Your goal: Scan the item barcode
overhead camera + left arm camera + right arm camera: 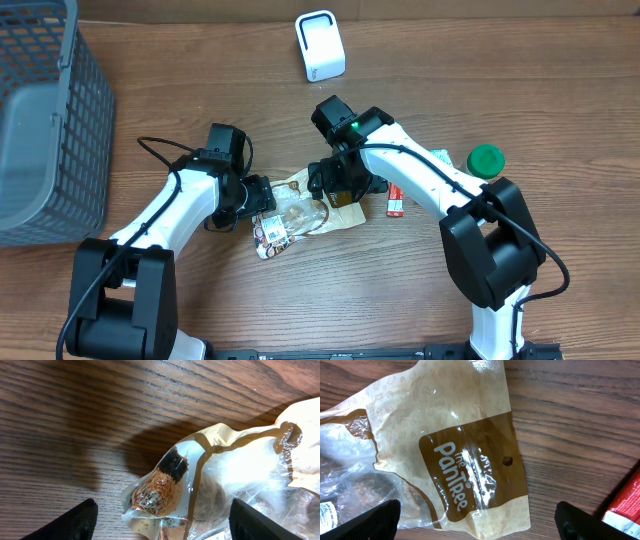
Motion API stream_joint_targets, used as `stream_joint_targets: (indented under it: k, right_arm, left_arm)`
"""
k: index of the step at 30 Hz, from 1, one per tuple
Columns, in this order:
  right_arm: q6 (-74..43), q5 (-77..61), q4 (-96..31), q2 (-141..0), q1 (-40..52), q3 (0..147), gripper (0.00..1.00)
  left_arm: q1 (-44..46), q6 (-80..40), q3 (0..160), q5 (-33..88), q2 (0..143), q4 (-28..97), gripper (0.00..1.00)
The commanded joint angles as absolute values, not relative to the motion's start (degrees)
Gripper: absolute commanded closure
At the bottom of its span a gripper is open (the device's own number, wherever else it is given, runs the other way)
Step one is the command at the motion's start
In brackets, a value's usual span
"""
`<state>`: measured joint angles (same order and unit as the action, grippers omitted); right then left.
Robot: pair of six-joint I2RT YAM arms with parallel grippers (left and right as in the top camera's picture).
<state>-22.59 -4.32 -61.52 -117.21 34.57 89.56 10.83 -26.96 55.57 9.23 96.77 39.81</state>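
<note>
Left hand (162, 524): fingers (75, 522) spread apart, clamped on nothing, low over the table (200, 80), with the sealed corner of the Pantree bakery bag (300, 212) lying between the two tips; whether either tip touches the film cannot be told. Right hand (480, 522): fingers (372, 520) fully apart, holding nothing, poised over the opposite, brown-printed end of the same bag, where the white "Pantree" lettering and a small hang hole show. Pantree bakery bag: tan and clear film, crumpled, lying flat on the table between the two hands near the table's centre, a brown seeded baked item visible through the clear window; a white printed label (268, 232) sits at the end nearer the left hand, its print too small to read. Red packet (397, 205): on the table just beside the right hand, apart from the bag. Green round cap (487, 159): farther out, beyond the right arm. White scanner (320, 46): upright at the far edge of the table, well apart from the bag. Grey mesh basket (45, 110): at the table's far left.
</note>
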Motion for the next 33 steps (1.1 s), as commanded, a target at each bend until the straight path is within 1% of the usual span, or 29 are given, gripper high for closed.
stream_joint_targets:
  k: [1,11,18,24,30,33]
  right_arm:
    - [-23.18,-4.56,-60.9,-115.15,35.07,89.49,0.0]
    - [-25.3,-5.23,-50.33,-115.15,36.05,80.47,0.0]
    - [-25.69,-8.71,-46.0,-115.15,36.05,79.29,0.0]
    - [-27.79,-9.08,-45.23,-115.15,36.05,79.18,0.0]
    - [-29.67,-9.08,-45.15,-115.2,36.05,78.72,0.05]
    - [-30.28,-9.1,-44.99,-115.2,36.05,77.91,0.07]
  left_arm:
    - [10.96,-26.11,56.62,9.91,97.41,39.99,0.24]
    - [10.96,-26.13,56.62,9.98,97.41,40.03,0.24]
    - [10.96,-26.13,56.62,10.28,97.41,39.86,0.26]
    - [10.96,-26.15,56.62,12.49,97.41,38.0,0.32]
    - [10.96,-26.15,56.62,12.03,97.43,38.26,0.36]
    - [10.96,-26.15,56.62,11.81,97.45,37.93,0.43]
